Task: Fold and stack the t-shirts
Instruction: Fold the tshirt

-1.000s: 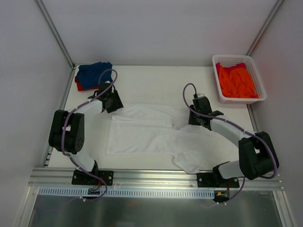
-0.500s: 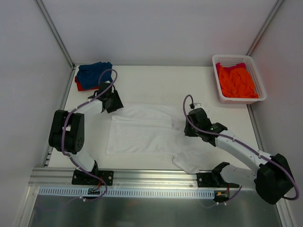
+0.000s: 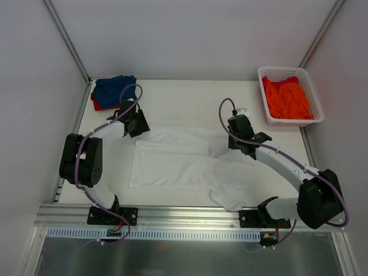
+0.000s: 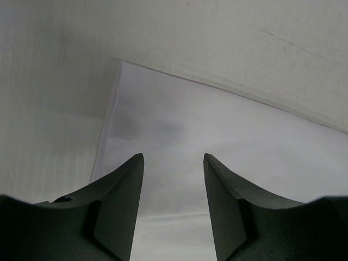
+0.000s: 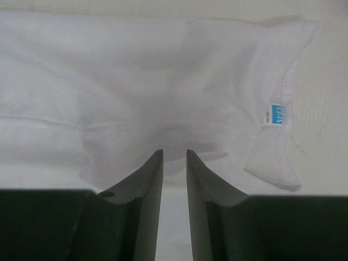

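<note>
In the top view, taking the table (image 3: pixel 190 98) as a clock face with 12 at the far edge, the blue t-shirt (image 3: pixel 114 89) lies bunched in the 10 o'clock corner on top of the red t-shirt (image 3: pixel 95 103), of which only an edge shows at its 7 o'clock side. Just beside that pile, toward 4 o'clock, the left gripper (image 3: pixel 135 123) sits at the far left corner of the white t-shirt (image 3: pixel 172 161); its wrist view shows the left gripper (image 4: pixel 174 206) with fingers spread apart and nothing between them. The white t-shirt lies flat across the table's centre, a sleeve trailing toward 5 o'clock. The right gripper (image 3: pixel 237 138) hovers above the shirt's 2 o'clock edge; in its wrist view the right gripper (image 5: pixel 174 185) has fingers drawn close with a narrow slit, no cloth seen clamped, and the collar label (image 5: pixel 277 114) lies toward 2 o'clock. The orange t-shirt (image 3: pixel 286 99) fills the basket (image 3: pixel 310 92) at the table's 2 o'clock corner.
</note>
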